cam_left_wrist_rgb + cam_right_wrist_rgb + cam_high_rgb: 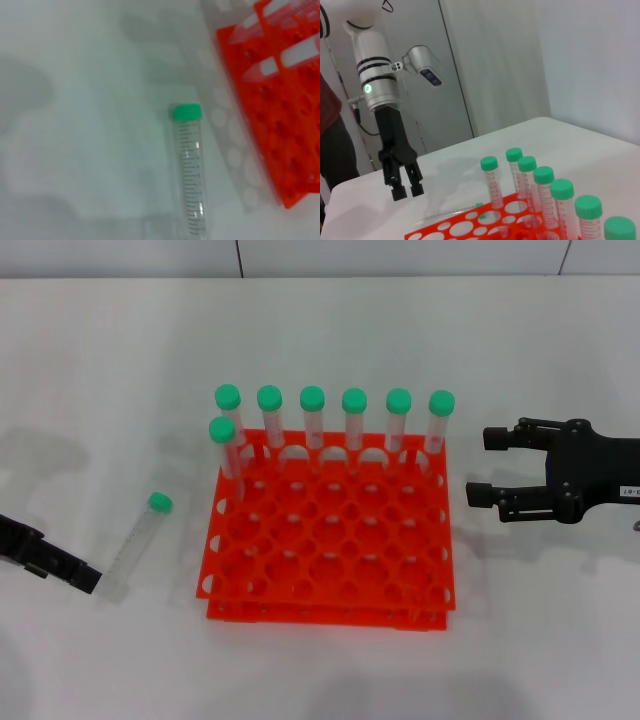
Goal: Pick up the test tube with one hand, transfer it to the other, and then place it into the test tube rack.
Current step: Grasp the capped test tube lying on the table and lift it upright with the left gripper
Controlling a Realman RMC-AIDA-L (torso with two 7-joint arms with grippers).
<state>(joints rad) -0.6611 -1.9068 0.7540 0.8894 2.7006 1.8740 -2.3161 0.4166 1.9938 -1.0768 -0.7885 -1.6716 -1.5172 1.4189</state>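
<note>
The test tube (138,543) lies flat on the white table, left of the rack, its green cap pointing away from me. It also shows in the left wrist view (190,172). My left gripper (85,578) hovers just beside the tube's bottom end. In the right wrist view the left gripper (406,191) hangs fingers down above the table, wide open and empty. My right gripper (490,466), black with a small white label, is open and empty to the right of the orange-red test tube rack (330,585).
Several green-capped tubes (312,420) stand upright in the rack's back row, and one more stands in the second row at the left (224,445). The table's far edge meets a wall.
</note>
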